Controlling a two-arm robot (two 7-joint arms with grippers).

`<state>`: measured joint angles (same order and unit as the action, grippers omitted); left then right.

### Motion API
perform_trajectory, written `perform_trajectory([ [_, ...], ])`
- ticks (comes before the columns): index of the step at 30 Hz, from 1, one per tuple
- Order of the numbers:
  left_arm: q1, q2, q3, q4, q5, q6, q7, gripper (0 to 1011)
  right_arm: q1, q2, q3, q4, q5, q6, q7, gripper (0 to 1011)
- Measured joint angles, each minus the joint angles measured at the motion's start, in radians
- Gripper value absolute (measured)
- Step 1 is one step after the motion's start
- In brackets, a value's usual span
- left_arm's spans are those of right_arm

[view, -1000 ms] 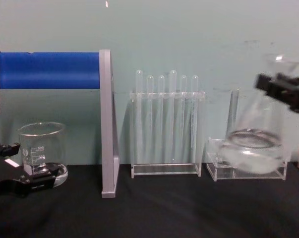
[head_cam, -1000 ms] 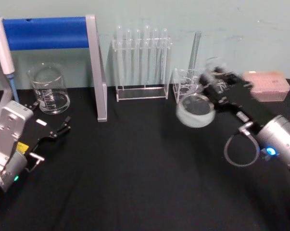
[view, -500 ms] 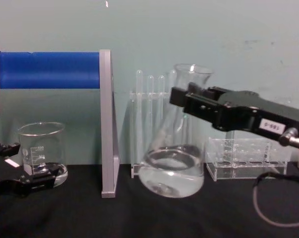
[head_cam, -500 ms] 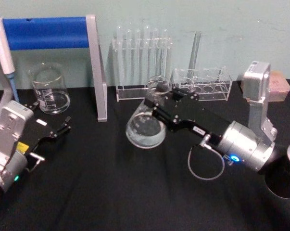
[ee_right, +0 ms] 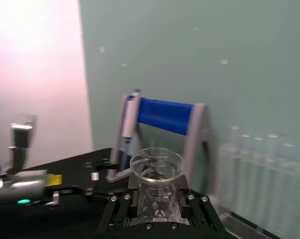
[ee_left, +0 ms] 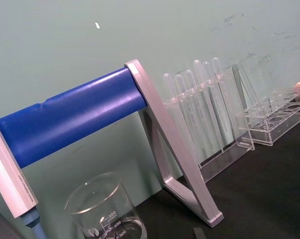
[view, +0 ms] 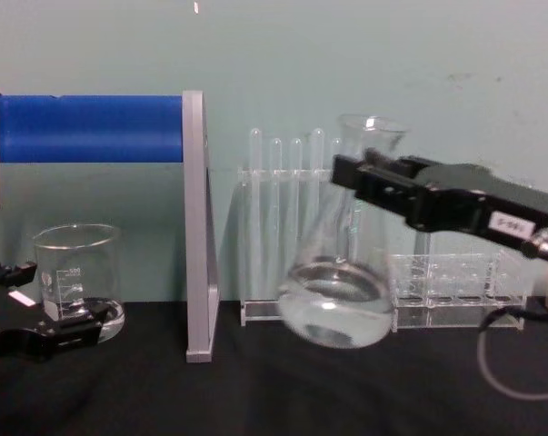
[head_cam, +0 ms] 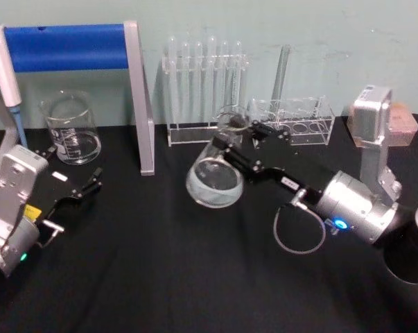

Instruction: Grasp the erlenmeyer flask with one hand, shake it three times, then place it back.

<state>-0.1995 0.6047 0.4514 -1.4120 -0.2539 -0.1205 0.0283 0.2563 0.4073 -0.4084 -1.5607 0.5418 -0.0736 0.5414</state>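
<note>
**Shaking phase, flask aloft.** The right end effector point(view: 368, 182) pinches the narrow neck of the erlenmeyer flask point(view: 335, 304). The flask hangs clear of the counter point(head_cam: 160, 277), in front of the test-tube rack point(head_cam: 203, 83). It is tilted, with the wide base swung toward the robot's left, and a shallow pool of clear liquid lies in the base. In the right wrist view, the flared rim stands just above the black fingers point(ee_right: 197, 211) that clamp the neck.

The left end effector point(head_cam: 75, 173) is spread and empty. It hovers at the robot's left, near the beaker point(head_cam: 71, 128).

Judged from the lifted, tilted pose, the grasp is made and the shake is in hand. How many swings are done cannot be read here.

The next move calls for a firm clamp on the smooth glass neck and swings short enough to miss the racks behind. Once the count is complete, the flask must return to upright and be lowered base-flat onto bare counter before release.
</note>
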Motion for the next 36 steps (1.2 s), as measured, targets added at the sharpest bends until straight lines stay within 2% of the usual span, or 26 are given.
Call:
perform_trajectory([
  [6, 0.0, 0.0, 0.0, 0.0, 0.0, 0.0, 0.0, 1001, -0.026, 0.013, 0.053, -0.012, 0.0, -0.008, -0.074, 449],
  [11, 0.0, 0.0, 0.0, 0.0, 0.0, 0.0, 0.0, 1001, -0.068, 0.025, 0.12, -0.037, -0.006, -0.009, -0.153, 449],
  [14, 0.0, 0.0, 0.0, 0.0, 0.0, 0.0, 0.0, 1001, -0.109, 0.032, 0.174, -0.061, -0.016, -0.009, -0.203, 449],
  [15, 0.0, 0.0, 0.0, 0.0, 0.0, 0.0, 0.0, 1001, -0.109, 0.032, 0.174, -0.061, -0.016, -0.009, -0.203, 449],
  [19, 0.0, 0.0, 0.0, 0.0, 0.0, 0.0, 0.0, 1001, -0.156, 0.039, 0.23, -0.09, -0.028, -0.008, -0.252, 449],
  [25, 0.0, 0.0, 0.0, 0.0, 0.0, 0.0, 0.0, 1001, -0.201, 0.038, 0.281, -0.119, -0.041, -0.001, -0.285, 449],
  [30, 0.0, 0.0, 0.0, 0.0, 0.0, 0.0, 0.0, 1001, -0.207, 0.032, 0.287, -0.124, -0.046, 0.009, -0.275, 449],
  [36, 0.0, 0.0, 0.0, 0.0, 0.0, 0.0, 0.0, 1001, -0.176, 0.019, 0.243, -0.109, -0.052, 0.028, -0.21, 449],
])
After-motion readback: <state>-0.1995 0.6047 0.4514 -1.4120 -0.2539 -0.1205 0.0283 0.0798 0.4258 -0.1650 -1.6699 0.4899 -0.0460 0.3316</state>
